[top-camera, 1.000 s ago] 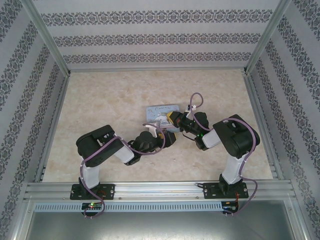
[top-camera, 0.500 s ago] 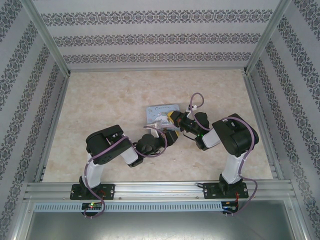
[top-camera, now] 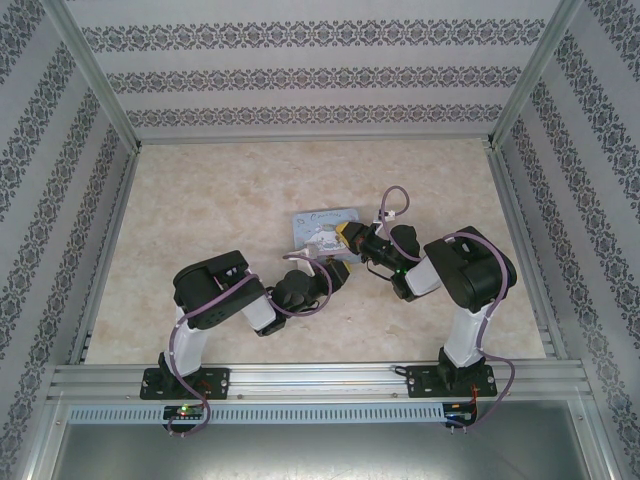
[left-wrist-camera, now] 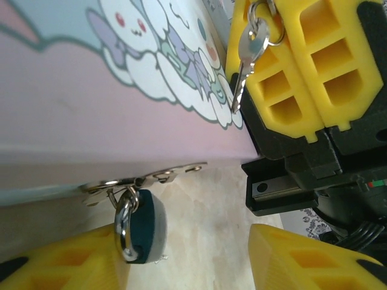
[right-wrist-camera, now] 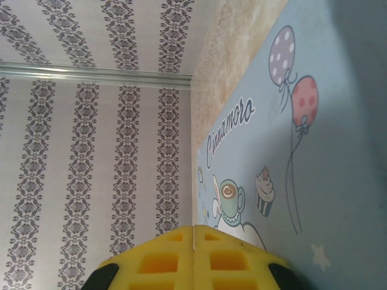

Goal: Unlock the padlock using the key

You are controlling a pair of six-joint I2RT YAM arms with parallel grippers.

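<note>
The left hand (left-wrist-camera: pixel 187 269) sits at the near edge of the tin (left-wrist-camera: pixel 91 109), its two yellow fingers (left-wrist-camera: pixel 60 266) spread apart and gripping nothing. The padlock (left-wrist-camera: pixel 145 226) lies in the gap between them, close against the left finger. It is a small dark teal body hanging by its silver shackle (left-wrist-camera: pixel 124 232) from the metal hasp (left-wrist-camera: pixel 145 178) on the tin's front wall, just under the lid's edge, with the shackle closed through the hasp.

The right hand (left-wrist-camera: pixel 296 60) is at the tin's right side, its fingertips reaching in over the right part of the lid. Its yellow fingers are pressed together along their seam, and its wrist view shows the same closed seam above the lid's printed balloons and cupcake. A silver key (left-wrist-camera: pixel 247 51) hangs on a ring that comes out at that seam. The key dangles along the finger's side, blade pointing down toward the corner of the tin, apart from the padlock.

From above, the tin lies flat on the pale marbled surface (top-camera: pixel 220 200), with both hands meeting at its near right corner, the left from the near side and the right from the right.
</note>
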